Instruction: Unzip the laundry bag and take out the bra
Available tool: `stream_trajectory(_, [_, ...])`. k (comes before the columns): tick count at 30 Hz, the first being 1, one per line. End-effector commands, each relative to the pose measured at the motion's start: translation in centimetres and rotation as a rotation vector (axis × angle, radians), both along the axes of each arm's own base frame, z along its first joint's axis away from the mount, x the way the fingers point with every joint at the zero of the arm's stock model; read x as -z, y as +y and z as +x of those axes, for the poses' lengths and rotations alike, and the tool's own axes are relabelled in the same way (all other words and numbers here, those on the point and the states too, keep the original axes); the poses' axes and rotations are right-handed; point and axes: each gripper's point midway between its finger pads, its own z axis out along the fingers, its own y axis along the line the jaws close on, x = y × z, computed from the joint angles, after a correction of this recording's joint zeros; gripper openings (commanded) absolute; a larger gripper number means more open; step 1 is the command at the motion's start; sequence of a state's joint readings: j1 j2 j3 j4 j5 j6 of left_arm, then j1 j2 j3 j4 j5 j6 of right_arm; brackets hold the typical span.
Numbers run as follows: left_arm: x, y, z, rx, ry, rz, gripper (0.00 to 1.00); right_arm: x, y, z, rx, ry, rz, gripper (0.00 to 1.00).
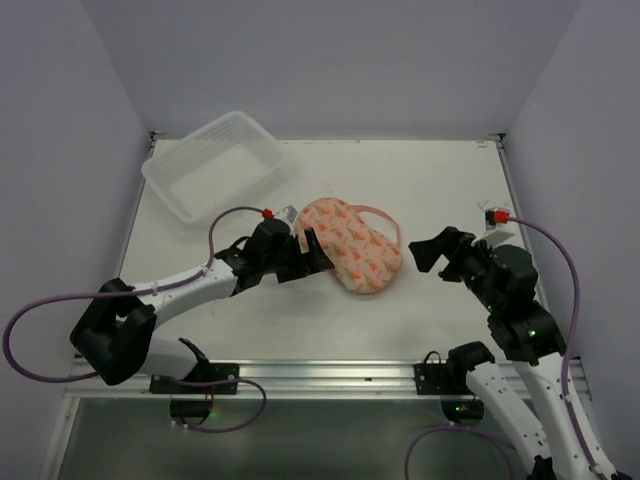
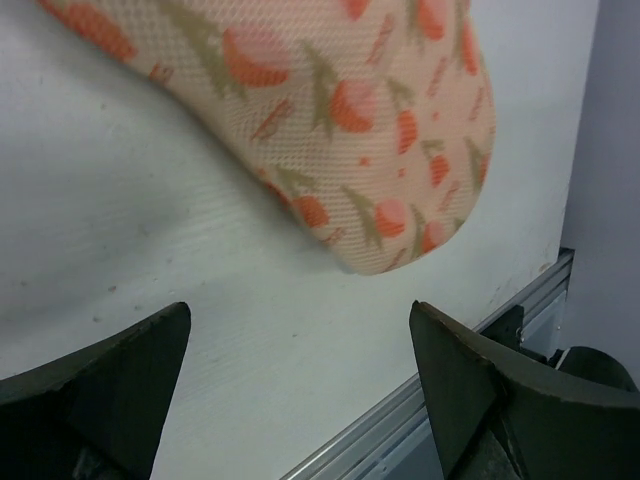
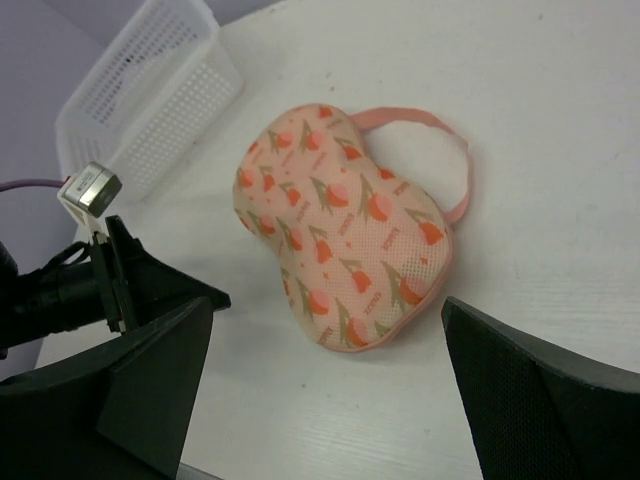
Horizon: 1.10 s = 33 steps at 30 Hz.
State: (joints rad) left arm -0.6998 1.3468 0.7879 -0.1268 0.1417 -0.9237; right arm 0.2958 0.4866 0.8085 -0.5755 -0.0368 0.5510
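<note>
The laundry bag (image 1: 352, 245) is a peach-pink peanut-shaped case with red-and-green prints. It lies closed in the middle of the table, its pink loop (image 1: 383, 218) at its far right side. It also shows in the left wrist view (image 2: 350, 110) and the right wrist view (image 3: 340, 255). My left gripper (image 1: 308, 250) is open and empty, right at the bag's left edge. My right gripper (image 1: 440, 255) is open and empty, a little to the right of the bag. The bra is hidden.
A white plastic basket (image 1: 213, 165) stands empty at the back left, also in the right wrist view (image 3: 150, 95). The metal rail (image 1: 330, 375) runs along the table's near edge. Grey walls close in the table on three sides.
</note>
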Motion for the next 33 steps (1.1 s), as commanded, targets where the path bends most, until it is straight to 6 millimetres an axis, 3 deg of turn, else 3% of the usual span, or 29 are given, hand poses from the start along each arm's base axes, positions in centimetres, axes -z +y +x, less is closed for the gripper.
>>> stream_trajectory(1, [-0.5,-2.5,0.4,-0.015,-0.012,-0.213,0.93,2.3,0.9,0.6,-0.019,0.06,0.029,0.99])
stream_trajectory(7, [1.3,-3.4,2.1,-0.076,-0.021,-0.273,0.84,6.0,2.4,1.2,-0.07,0.161,0.053,0.99])
stream_trajectory(17, [5.3,-4.8,3.0,-0.121,0.053,-0.34,0.63,8.1,3.7,1.4,-0.123,0.191,0.092,0.99])
stream_trajectory(24, [6.1,-5.3,3.1,-0.109,0.058,-0.337,0.46,10.3,4.8,1.6,-0.158,0.223,0.106,0.99])
stream_trajectory(30, [6.1,-6.1,2.7,-0.074,0.078,-0.381,0.16,12.4,7.0,1.5,-0.204,0.261,0.103,0.99])
stream_trajectory(33, [4.8,-6.5,2.9,-0.063,0.064,-0.404,0.02,13.8,8.8,1.0,-0.232,0.294,0.069,0.99])
